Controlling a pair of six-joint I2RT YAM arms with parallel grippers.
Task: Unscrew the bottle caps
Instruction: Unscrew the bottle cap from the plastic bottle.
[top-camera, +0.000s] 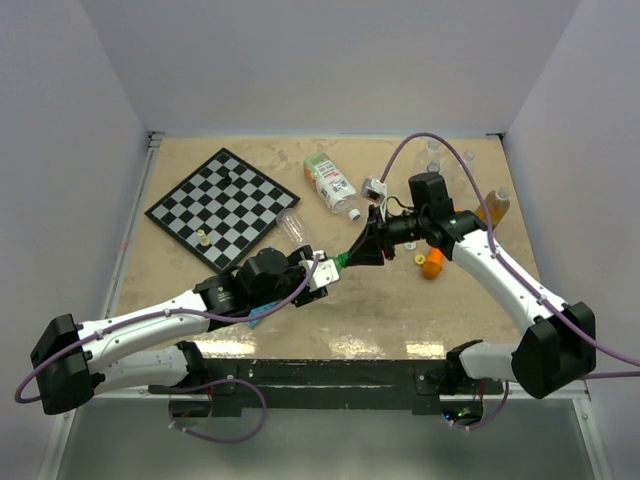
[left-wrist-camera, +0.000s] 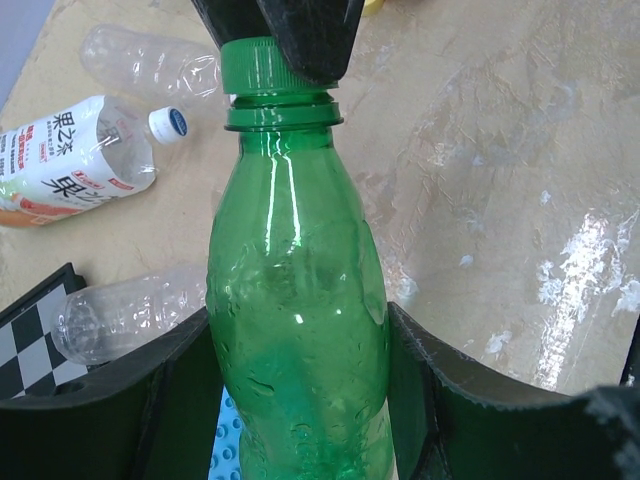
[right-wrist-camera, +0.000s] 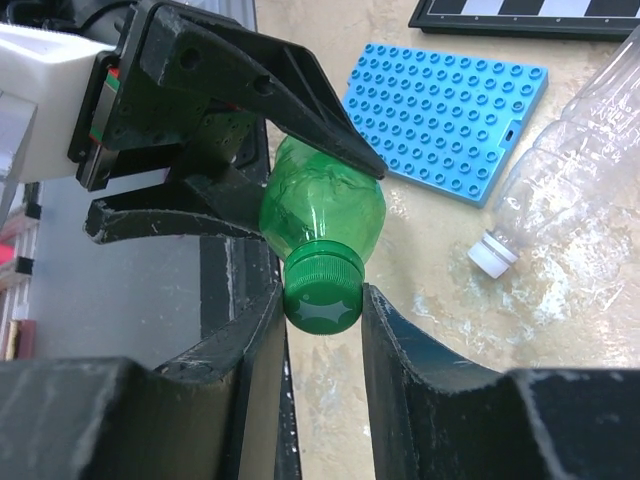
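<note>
A green plastic bottle (top-camera: 338, 263) is held off the table between my two arms, neck pointing toward the right arm. My left gripper (top-camera: 322, 272) is shut on the bottle's body (left-wrist-camera: 295, 300), one finger on each side. The green bottle cap (left-wrist-camera: 262, 68) sits on the neck. My right gripper (top-camera: 362, 248) is shut on this cap (right-wrist-camera: 322, 292), both fingers pressed against its ribbed sides. In the right wrist view the bottle (right-wrist-camera: 325, 205) runs back into the left gripper's black fingers (right-wrist-camera: 300, 90).
A chessboard (top-camera: 222, 208) lies at the back left. A labelled bottle (top-camera: 328, 182) with a white-and-blue cap (left-wrist-camera: 168, 123) and clear bottles (top-camera: 293, 228) lie behind. A clear bottle with a white cap (right-wrist-camera: 492, 255), a blue studded plate (right-wrist-camera: 445, 120) and an orange toy (top-camera: 432, 262) lie nearby.
</note>
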